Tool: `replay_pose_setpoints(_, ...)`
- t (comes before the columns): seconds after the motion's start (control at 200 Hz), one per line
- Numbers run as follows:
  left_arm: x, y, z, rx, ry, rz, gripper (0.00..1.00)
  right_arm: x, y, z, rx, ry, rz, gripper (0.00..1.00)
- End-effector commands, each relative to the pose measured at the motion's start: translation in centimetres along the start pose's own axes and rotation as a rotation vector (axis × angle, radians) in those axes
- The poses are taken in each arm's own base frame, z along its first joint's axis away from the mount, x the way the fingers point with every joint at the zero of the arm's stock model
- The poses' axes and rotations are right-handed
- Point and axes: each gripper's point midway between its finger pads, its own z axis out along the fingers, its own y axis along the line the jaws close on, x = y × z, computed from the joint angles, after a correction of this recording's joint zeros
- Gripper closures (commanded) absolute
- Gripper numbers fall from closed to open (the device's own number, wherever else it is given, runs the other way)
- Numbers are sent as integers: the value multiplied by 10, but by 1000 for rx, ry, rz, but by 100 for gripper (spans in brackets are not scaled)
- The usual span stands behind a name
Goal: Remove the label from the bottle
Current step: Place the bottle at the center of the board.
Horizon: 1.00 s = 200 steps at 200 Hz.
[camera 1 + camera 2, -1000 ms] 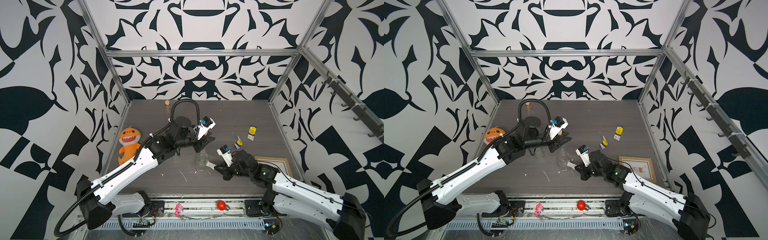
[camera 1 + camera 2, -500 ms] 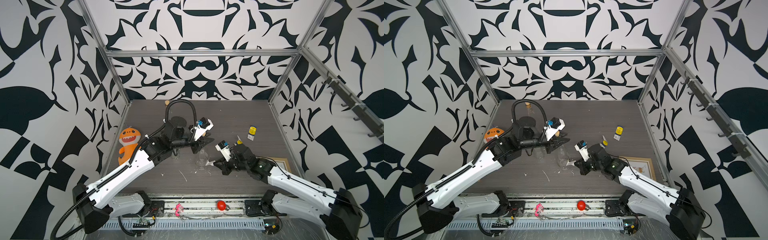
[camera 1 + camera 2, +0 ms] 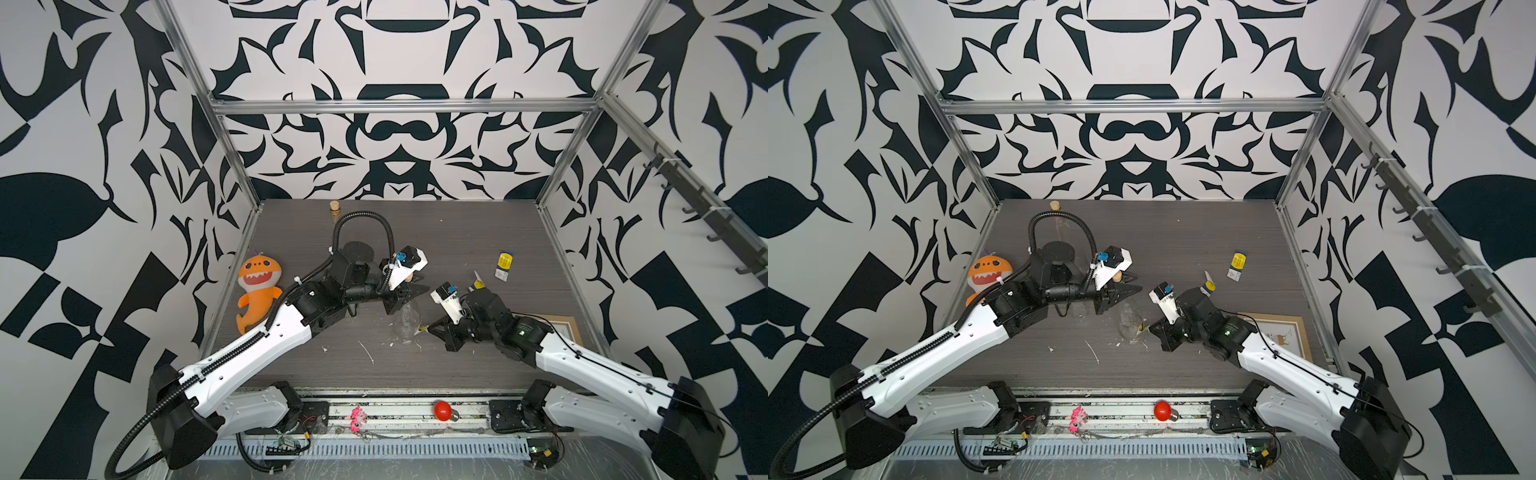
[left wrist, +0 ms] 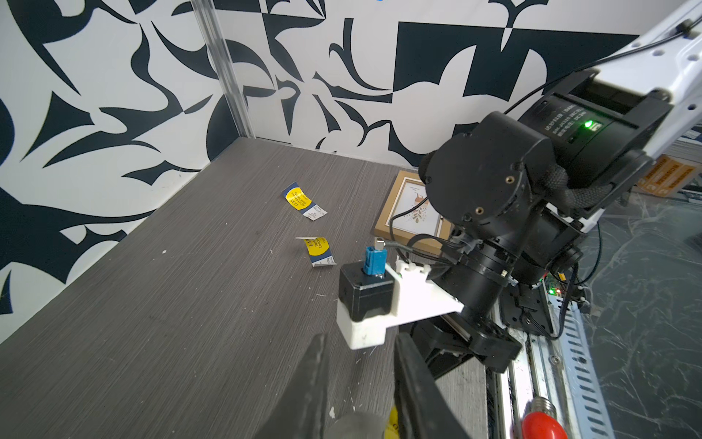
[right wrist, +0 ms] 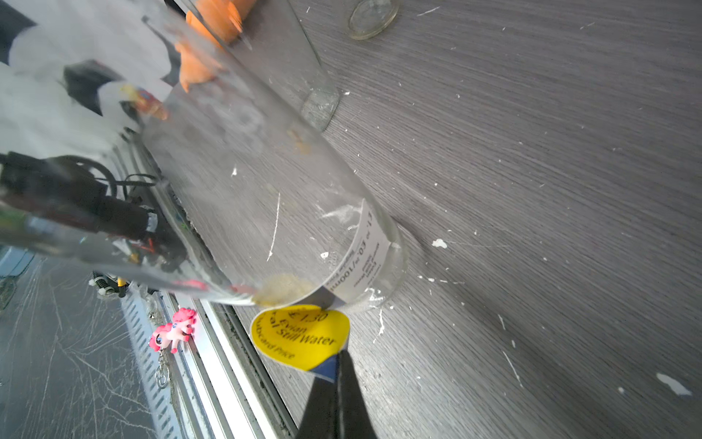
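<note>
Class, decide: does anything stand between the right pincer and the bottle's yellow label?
Nothing visible does. The right pincer is shut on a corner of the yellow label, which curls off the bottle, its white end stuck to the glass.

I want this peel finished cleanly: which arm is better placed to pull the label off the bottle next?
Right. The right claw is shut on the free corner of the partly peeled label, while the left claw grips the bottle near its top, likely steadying it.
</note>
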Motion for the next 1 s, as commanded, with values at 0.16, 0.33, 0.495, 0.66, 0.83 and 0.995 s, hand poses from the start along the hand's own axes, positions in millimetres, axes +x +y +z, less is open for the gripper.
replay_pose_setpoints(0.16, -17, 1, -2, 3, -52, 90, 100, 8, -7, -1, 20, 10, -3, 100)
replay_pose_setpoints(0.33, -18, -3, 2, 19, -46, 93, 96, 17, -9, 0, 20, 27, 19, 100)
replay_pose_setpoints(0.495, -20, -7, 5, 40, -44, 94, 64, 21, -8, -2, 9, 22, 27, 100)
replay_pose_setpoints(0.66, -22, -14, 10, 61, -43, 94, 46, 26, -7, -1, -13, 19, 27, 100)
replay_pose_setpoints(0.83, -23, -17, 11, 65, -42, 96, 35, 28, -5, -3, -24, 15, 24, 100)
replay_pose_setpoints(0.995, -30, -18, 5, 58, -62, 102, 24, 29, -2, -1, -47, 15, 22, 100)
